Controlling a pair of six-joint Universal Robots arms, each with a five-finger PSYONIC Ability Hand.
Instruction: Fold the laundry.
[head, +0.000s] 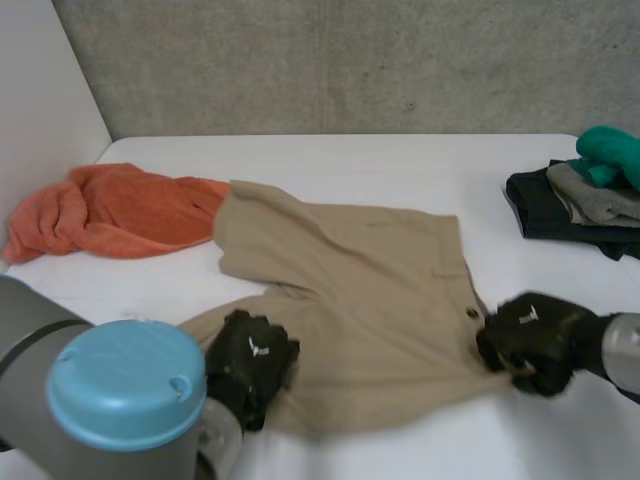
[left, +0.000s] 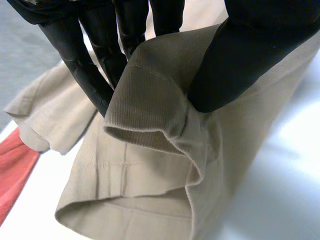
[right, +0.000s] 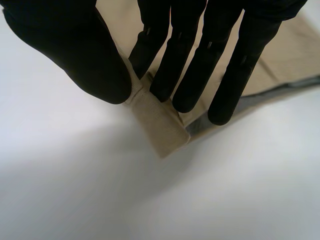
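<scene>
My left hand (head: 250, 362) pinches the near leg hem of the khaki shorts (head: 370, 280) between thumb and fingers. My right hand (head: 530, 342) pinches the waistband corner by the button (head: 472, 313). The shorts lie spread mid-way on the white table (head: 400, 160). I judge both pinches should rise level, keep the near edge taut, and carry it toward 12 o'clock. I count one pair of shorts, one orange towel (head: 110, 212) at 10 o'clock, and one stack of three folded pieces (head: 575, 205) at 2 o'clock.
</scene>
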